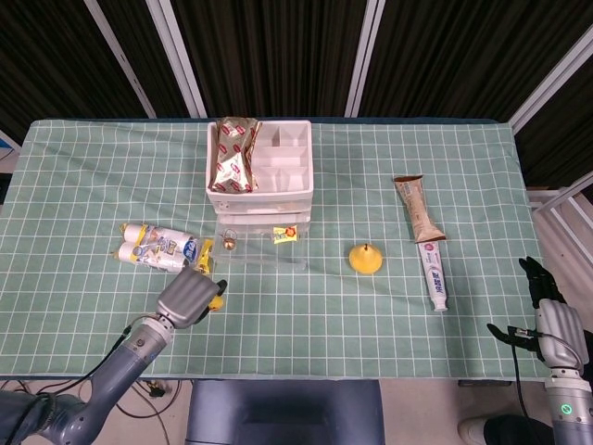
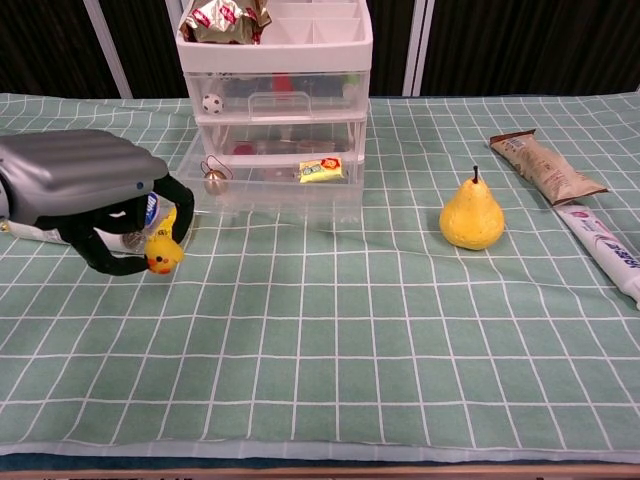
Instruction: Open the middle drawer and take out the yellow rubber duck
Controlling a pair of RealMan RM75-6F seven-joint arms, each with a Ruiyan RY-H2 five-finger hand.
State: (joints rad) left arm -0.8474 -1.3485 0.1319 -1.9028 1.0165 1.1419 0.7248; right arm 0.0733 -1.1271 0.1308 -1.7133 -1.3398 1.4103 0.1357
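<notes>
My left hand (image 1: 188, 295) (image 2: 85, 194) holds the yellow rubber duck (image 2: 164, 250) (image 1: 216, 299) low over the tablecloth, in front of and left of the drawer unit (image 1: 259, 171) (image 2: 275, 80). The duck is pinched under curled dark fingers (image 2: 115, 262). The middle drawer (image 1: 259, 248) (image 2: 275, 190) stands pulled out, with a small yellow packet (image 2: 319, 169) and a little bell-like trinket (image 2: 212, 180) inside. My right hand (image 1: 542, 311) hangs beyond the table's right front corner, fingers apart and holding nothing; the chest view does not show it.
Two white bottles (image 1: 153, 246) (image 2: 60, 222) lie just behind my left hand. A yellow pear (image 1: 366, 258) (image 2: 471, 215) stands right of the drawer. A brown snack bar (image 1: 417, 209) and a toothpaste tube (image 1: 433, 275) lie at the right. A foil bag (image 1: 236, 153) lies in the left part of the top tray.
</notes>
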